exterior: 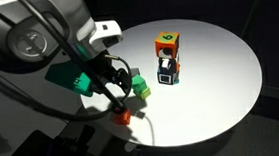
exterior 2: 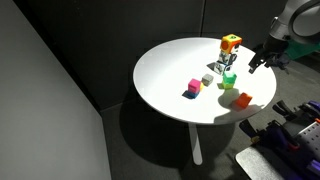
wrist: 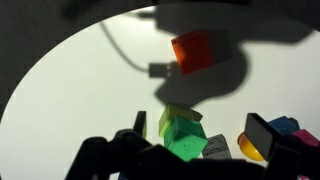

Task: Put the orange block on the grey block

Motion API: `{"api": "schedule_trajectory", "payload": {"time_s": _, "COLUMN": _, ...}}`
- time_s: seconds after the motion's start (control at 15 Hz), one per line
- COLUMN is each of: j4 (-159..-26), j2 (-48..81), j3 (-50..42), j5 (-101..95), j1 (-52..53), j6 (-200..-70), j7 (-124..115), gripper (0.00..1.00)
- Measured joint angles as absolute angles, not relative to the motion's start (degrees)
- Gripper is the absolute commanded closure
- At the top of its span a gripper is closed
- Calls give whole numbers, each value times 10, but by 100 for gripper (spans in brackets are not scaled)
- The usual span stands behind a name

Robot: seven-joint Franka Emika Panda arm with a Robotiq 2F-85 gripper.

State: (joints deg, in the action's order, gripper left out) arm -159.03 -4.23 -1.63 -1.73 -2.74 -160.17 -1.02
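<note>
The orange block (wrist: 193, 50) lies alone on the white table in the wrist view, beyond my jaws. It also shows near the table edge in both exterior views (exterior: 123, 116) (exterior 2: 243, 100). The grey block (wrist: 215, 147) lies low in the wrist view beside a green cube (wrist: 180, 138); in an exterior view it sits mid-table (exterior 2: 208, 79). My gripper (wrist: 199, 122) is open and empty. It hovers over the green cubes, apart from the orange block. It also shows in both exterior views (exterior: 123, 84) (exterior 2: 258, 62).
A stack stands mid-table: an orange cube with a green mark (exterior: 167, 43) over a black-and-white cube (exterior: 166, 74). Magenta (exterior 2: 195, 85) and blue (exterior 2: 188, 93) cubes lie nearby. A yellow-orange ball (wrist: 250, 150) lies by my right finger. The round table's rim (exterior: 240, 50) drops off all around.
</note>
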Motion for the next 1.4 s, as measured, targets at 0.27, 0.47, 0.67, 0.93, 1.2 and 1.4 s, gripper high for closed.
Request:
{"api": "schedule_trajectory", "payload": {"time_s": 0.27, "j4": -1590, "j2": 1, "j3": -16, "j5": -4, "j1": -26, "j6": -1631, "j7": -7, "gripper": 0}}
{"api": "schedule_trajectory", "payload": {"time_s": 0.47, "j4": -1590, "j2": 32, "j3": -16, "j5": 7, "j1": -26, "j6": -1651, "j7": -1, "gripper": 0}}
{"api": "schedule_trajectory", "payload": {"time_s": 0.67, "j4": -1590, "j2": 65, "j3": -14, "j5": 16, "j1": -26, "j6": -1677, "j7": 7, "gripper": 0}}
{"api": "schedule_trajectory", "payload": {"time_s": 0.93, "j4": -1586, "j2": 112, "j3": -6, "j5": 17, "j1": -27, "j6": -1712, "j7": 8, "gripper": 0}}
{"api": "schedule_trajectory", "payload": {"time_s": 1.2, "j4": -1573, "j2": 161, "j3": 4, "j5": 17, "j1": -29, "j6": -1734, "j7": 12, "gripper": 0}}
{"api": "schedule_trajectory", "payload": {"time_s": 1.4, "j4": -1556, "j2": 195, "j3": 13, "j5": 17, "j1": -35, "j6": -1751, "j7": 22, "gripper": 0}}
